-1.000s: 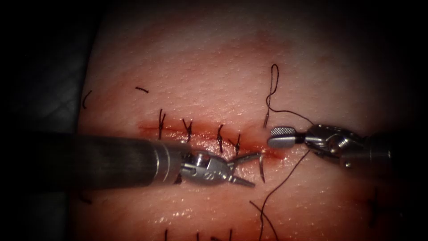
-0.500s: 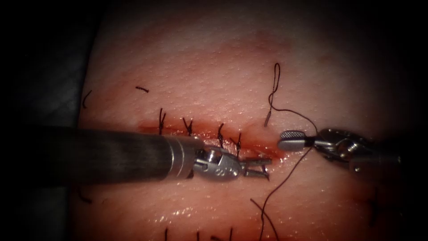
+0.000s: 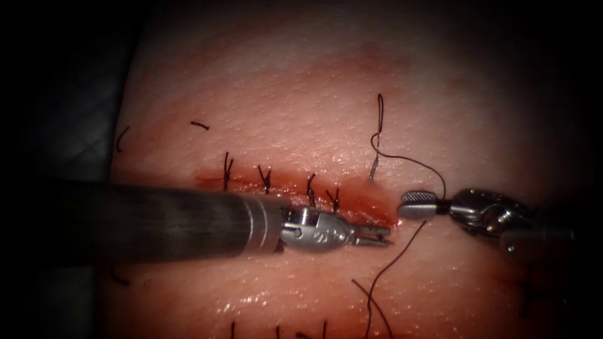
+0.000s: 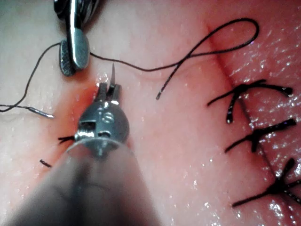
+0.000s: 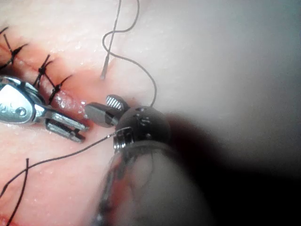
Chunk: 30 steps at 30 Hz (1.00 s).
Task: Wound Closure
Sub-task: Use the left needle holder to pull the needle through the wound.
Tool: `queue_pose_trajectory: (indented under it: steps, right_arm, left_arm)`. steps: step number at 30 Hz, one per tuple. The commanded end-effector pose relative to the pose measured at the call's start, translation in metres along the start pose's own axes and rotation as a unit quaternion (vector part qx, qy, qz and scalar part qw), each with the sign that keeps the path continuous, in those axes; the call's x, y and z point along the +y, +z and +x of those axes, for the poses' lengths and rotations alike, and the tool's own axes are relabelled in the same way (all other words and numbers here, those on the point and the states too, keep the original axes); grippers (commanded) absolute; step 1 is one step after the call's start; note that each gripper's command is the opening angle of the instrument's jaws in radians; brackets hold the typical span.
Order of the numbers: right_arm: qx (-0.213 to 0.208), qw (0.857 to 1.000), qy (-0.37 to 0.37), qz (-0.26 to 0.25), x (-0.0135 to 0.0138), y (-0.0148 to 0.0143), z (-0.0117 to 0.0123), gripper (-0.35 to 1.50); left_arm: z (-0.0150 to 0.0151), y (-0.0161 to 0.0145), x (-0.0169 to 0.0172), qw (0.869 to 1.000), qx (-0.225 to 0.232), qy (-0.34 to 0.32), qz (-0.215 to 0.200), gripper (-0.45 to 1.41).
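Left tool [image 3: 375, 236] jaws pinch the needle [image 4: 113, 74] near its tip, at the cut's [image 3: 295, 186] right end. Right tool [image 3: 419, 204], at 3 o'clock, jaws parted and empty, thread [image 3: 411, 164] behind them.

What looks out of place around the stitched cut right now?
Two short cut ends of dark thread lie loose on the pale tissue, above the red cut's left end. Otherwise orderly: the left tool grips the thin steel needle near its tip; the long dark thread crosses the right tool.
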Motion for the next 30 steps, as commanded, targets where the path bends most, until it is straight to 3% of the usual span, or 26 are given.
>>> queue_pose_trajectory:
  steps: [1, 5, 9, 13, 15, 18, 21, 22, 27, 30]
  right_arm:
    - [0.001, 1.0, 0.001, 0.002, 0.0001, 0.0007, -0.0006, 0.37]
    - [0.003, 0.999, -0.045, -0.001, 0.0001, 0.0008, -0.0004, 0.91]
    - [0.004, 0.994, -0.113, -0.008, 0.0002, 0.001, -0.0002, 1.0]
    - [-0.017, 0.978, -0.206, -0.021, 0.0003, 0.0011, -0.0003, 0.86]
    - [-0.041, 0.965, -0.258, -0.03, 0.0003, 0.0011, -0.0003, 0.59]
    - [-0.055, 0.951, -0.303, -0.033, 0.0003, 0.0012, -0.0005, 0.41]
    - [-0.055, 0.948, -0.313, -0.034, 0.0003, 0.0012, -0.0008, 0.29]
    - [-0.056, 0.947, -0.313, -0.034, 0.0003, 0.0012, -0.0009, 0.17]
    - [-0.058, 0.937, -0.343, -0.035, 0.0002, 0.0014, -0.0014, 0.22]
    - [-0.059, 0.936, -0.344, -0.036, 0.0003, 0.0014, -0.0015, 0.27]
  left_arm:
    - [-0.0001, 0.0004, -0.0002, 1.0, 0.002, -0.024, -0.002, -0.45]
    - [0.0004, -0.0003, -0.0004, 0.991, 0.022, -0.128, -0.036, -0.45]
    - [0.0015, -0.0014, -0.0003, 0.968, 0.043, -0.238, -0.066, -0.45]
    - [0.0029, -0.0026, -0.0003, 0.947, 0.052, -0.304, -0.088, -0.45]
    - [0.0037, -0.0031, -0.0002, 0.938, 0.056, -0.328, -0.098, -0.45]
    - [0.0052, -0.0038, -0.0002, 0.922, 0.07, -0.357, -0.13, -0.45]
    - [0.0067, -0.0043, 0.0, 0.909, 0.086, -0.371, -0.169, -0.45]
    - [0.0072, -0.0045, 0.0001, 0.906, 0.092, -0.372, -0.178, -0.45]
    - [0.0092, -0.0052, 0.0006, 0.908, 0.104, -0.355, -0.198, -0.45]
    - [0.0106, -0.006, 0.0009, 0.926, 0.112, -0.305, -0.191, -0.45]
